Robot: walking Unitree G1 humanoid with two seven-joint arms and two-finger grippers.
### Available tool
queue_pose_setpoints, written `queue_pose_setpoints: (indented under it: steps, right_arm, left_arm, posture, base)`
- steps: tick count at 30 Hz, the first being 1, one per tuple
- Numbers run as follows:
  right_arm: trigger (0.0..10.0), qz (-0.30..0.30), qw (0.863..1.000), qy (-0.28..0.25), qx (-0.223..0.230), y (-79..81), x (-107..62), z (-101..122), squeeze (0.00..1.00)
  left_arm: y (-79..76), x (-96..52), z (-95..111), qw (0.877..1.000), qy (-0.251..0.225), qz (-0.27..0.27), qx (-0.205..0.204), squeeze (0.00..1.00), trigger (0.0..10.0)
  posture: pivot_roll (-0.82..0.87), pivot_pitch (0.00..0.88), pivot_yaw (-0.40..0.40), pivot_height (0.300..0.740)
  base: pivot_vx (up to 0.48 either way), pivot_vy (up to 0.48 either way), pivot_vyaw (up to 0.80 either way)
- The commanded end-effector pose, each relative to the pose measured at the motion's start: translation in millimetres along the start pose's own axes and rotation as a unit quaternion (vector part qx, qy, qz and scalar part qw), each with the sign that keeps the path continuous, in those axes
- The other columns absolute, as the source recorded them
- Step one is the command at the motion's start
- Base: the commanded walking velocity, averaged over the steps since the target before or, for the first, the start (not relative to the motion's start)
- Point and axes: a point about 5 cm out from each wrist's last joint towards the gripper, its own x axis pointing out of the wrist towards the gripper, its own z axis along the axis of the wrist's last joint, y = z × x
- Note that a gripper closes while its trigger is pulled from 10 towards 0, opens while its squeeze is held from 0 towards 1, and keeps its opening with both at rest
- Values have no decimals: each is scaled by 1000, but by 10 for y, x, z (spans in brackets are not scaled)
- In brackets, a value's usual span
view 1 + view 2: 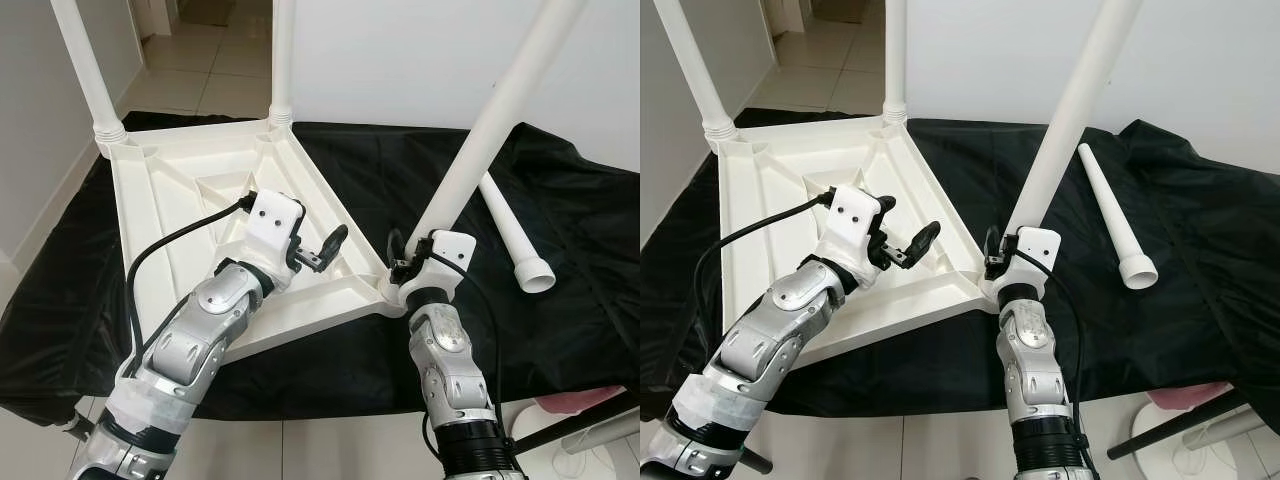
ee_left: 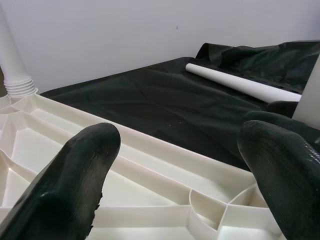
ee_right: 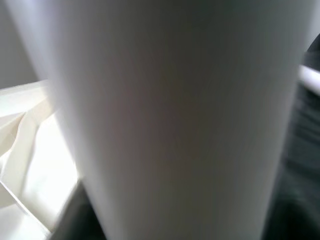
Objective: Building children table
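Note:
A white plastic table top (image 1: 180, 190) lies upside down on a black cloth. Two white legs (image 1: 85, 60) (image 1: 283, 55) stand screwed into its far corners. A third leg (image 1: 490, 130) rises tilted to the right from the near right corner socket. My right gripper (image 1: 410, 262) is shut on that leg's base, and the leg (image 3: 165, 120) looms close in the right wrist view. My left gripper (image 1: 318, 250) hovers open over the ribbed underside near the right rim (image 2: 165, 160), with nothing between its fingers (image 2: 85, 165). A fourth leg (image 1: 510, 235) lies loose on the cloth to the right.
The black cloth (image 1: 560, 320) covers the work table under the table top and bunches up at the far right. A white wall (image 1: 420, 50) stands behind, and tiled floor (image 1: 200, 60) leads off at the back left. A pink item (image 1: 585, 400) and white stand parts sit at the bottom right.

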Motion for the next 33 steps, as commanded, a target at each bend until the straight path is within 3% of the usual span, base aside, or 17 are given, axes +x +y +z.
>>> queue_pose_setpoints:
  steps: [1, 2, 8, 9, 17, 19, 21, 24, 32, 33]
  right_arm:
    - [10000, 7, 1000, 5, -3, -28, 26, 4, 824]
    - [10000, 17, 1000, 1, -6, -33, 34, 23, 1000]
    - [10000, 42, 999, -6, -21, -60, 65, 81, 1000]
    - [10000, 59, 998, -8, -23, -72, 70, 97, 0]
    - [10000, 131, 991, 2, -23, -152, 75, 117, 0]
    - [10000, 185, 981, 18, -48, -279, 85, 90, 0]
    - [10000, 185, 981, 18, -48, -279, 85, 90, 0]
    - [10000, 253, 962, 48, -88, -455, 91, 32, 0]
    - [10000, 294, 947, 75, -109, -608, 162, 42, 0]
    - [8784, 299, 944, 79, -112, -625, 181, 48, 0]
  left_arm:
    - [-104, -3, -1, 998, 3, -65, -1, 0, 10000]
    - [-108, -4, -1, 998, 2, -66, -1, 0, 10000]
    - [-117, 1, -3, 998, 2, -65, -1, 0, 10000]
    - [-122, 3, 0, 998, 2, -65, -2, 0, 10000]
    - [-178, -4, -6, 997, 5, -80, -5, 0, 10000]
    - [-308, -27, -46, 993, 13, -118, -16, 0, 10000]
    - [-308, -27, -46, 993, 13, -118, -16, 0, 10000]
    - [-501, -96, -181, 983, 46, -178, -26, 0, 10000]
    - [-581, -106, -258, 974, 74, -212, -37, 0, 10000]
    - [-583, -97, -253, 973, 75, -214, -35, 0, 10000]
  posture:
    - [4, 9, -65, 740]
    - [4, 9, -65, 740]
    - [5, 1, -73, 740]
    - [6, 0, -74, 740]
    - [4, 0, -77, 740]
    - [1, 0, -76, 740]
    - [1, 0, -76, 740]
    - [0, 0, -73, 740]
    - [1, 0, -67, 740]
    - [1, 0, -65, 740]
  base:
    - [0, 0, 0]
    - [0, 0, 0]
    - [0, 0, 0]
    - [0, 0, 0]
    - [0, 0, 0]
    - [0, 0, 0]
    - [0, 0, 0]
    - [0, 0, 0]
    - [0, 0, 0]
    - [0, 0, 0]
